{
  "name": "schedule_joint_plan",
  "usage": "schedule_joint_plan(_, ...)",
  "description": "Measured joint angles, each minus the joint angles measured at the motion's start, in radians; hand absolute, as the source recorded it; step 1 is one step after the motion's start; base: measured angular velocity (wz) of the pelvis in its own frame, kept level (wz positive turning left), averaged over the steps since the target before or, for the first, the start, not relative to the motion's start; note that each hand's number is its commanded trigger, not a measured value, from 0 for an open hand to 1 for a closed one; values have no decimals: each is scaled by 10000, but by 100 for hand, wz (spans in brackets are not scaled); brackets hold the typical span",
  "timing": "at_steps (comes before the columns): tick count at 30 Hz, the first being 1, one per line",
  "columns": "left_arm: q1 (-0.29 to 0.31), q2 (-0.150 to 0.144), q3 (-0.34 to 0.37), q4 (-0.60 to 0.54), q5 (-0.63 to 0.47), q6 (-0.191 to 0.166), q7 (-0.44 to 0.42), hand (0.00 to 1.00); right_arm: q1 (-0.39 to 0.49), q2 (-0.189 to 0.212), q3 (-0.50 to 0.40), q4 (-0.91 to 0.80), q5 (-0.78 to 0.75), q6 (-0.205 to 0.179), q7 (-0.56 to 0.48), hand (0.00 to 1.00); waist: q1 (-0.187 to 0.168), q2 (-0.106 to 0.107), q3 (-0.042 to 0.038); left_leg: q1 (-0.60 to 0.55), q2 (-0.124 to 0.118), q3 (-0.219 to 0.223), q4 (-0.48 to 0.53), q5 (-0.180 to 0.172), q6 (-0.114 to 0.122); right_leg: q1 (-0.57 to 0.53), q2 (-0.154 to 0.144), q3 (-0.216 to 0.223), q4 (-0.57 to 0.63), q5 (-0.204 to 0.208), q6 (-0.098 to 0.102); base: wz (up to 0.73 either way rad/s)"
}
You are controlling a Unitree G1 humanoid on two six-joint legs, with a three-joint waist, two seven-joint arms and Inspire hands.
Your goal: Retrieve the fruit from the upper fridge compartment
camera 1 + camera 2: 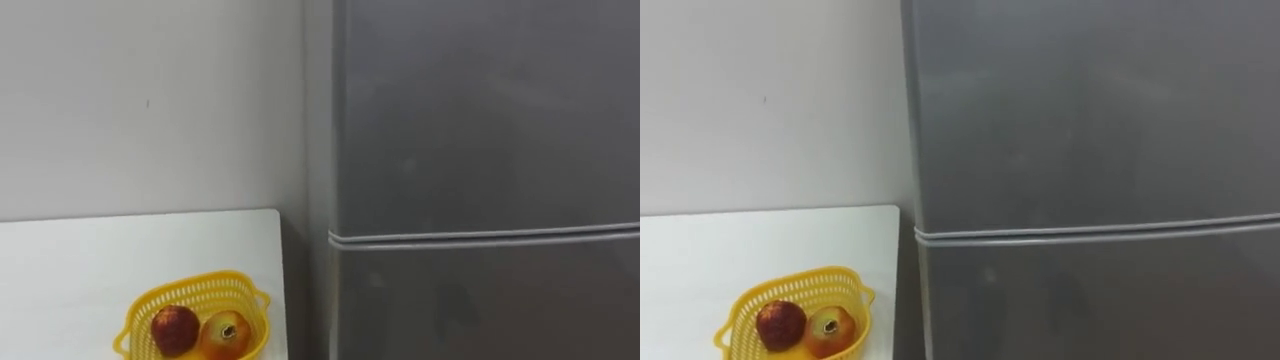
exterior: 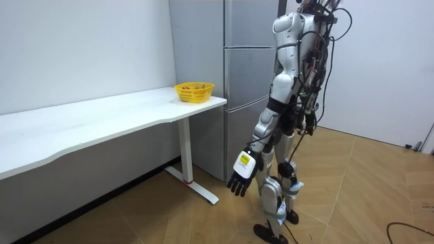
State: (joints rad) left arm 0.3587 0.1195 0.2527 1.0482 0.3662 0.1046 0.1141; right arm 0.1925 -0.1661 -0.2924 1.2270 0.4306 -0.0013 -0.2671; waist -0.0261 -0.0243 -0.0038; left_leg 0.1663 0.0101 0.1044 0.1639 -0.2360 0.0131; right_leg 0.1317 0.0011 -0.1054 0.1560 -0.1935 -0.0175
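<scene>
Before the closed fridge (image 1: 480,120), left hand (image 2: 241,181) hanging slack and empty, fruit basket (image 1: 192,289) on table (image 1: 90,265).

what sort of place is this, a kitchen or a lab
Probably a kitchen-like room, perhaps a test setup: a tall grey fridge with its doors closed, a white table beside it against a bare wall, and a yellow basket of fruit.

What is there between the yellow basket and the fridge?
Only a bare strip of white table, then a narrow empty gap up to the fridge; both eye views show it.
</scene>
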Motion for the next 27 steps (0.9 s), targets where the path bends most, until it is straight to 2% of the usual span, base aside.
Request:
schedule_joint_plan(5, -3, -46, 9, 333, 4, 140, -170, 0, -76, 2, 416, 629, -738, 233, 696, 0, 94, 28, 11, 7, -24, -20, -6, 0, 1, 45, -2, 20, -50, -8, 16, 0)
schedule_joint_plan(8, 3, -98, 5, 341, 9, 311, -285, 0, -58, 0, 878, 705, -1478, 307, 1130, 0, 111, 66, 15, 34, -29, -14, 4, 0, 1, 103, -13, -56, -55, -8, 17, 2)
schedule_joint_plan(14, -184, -118, -17, 327, 4, 571, -591, 0, -150, -13, 1883, 711, -3029, 705, 1894, 0, 194, 161, 41, -1, -50, -105, 4, 0, 1, 111, -107, -166, -62, -37, 28, 6)
schedule_joint_plan(19, -413, -121, -74, 324, 9, 639, -590, 0, -158, -12, 2060, 903, -4256, 1032, 2308, 0, 335, 165, 43, -10, -88, -282, -3, -1, 2, 193, -146, -343, -56, -68, 59, 13)
schedule_joint_plan(23, -536, -112, -564, 320, -5, 976, -679, 0, -221, -7, 2547, 871, -5120, 1367, 2594, 0, 339, 171, 45, 15, -96, -380, 4, -1, 3, 268, -140, -373, -44, -84, 59, 4)
schedule_joint_plan(27, -601, -117, -838, 320, 1, 1082, -872, 0, -406, -9, 2716, 847, -5616, 1573, 2660, 0, 353, 164, 49, 16, -97, -389, 21, -1, 3, 277, -139, -371, -41, -87, 55, 0)
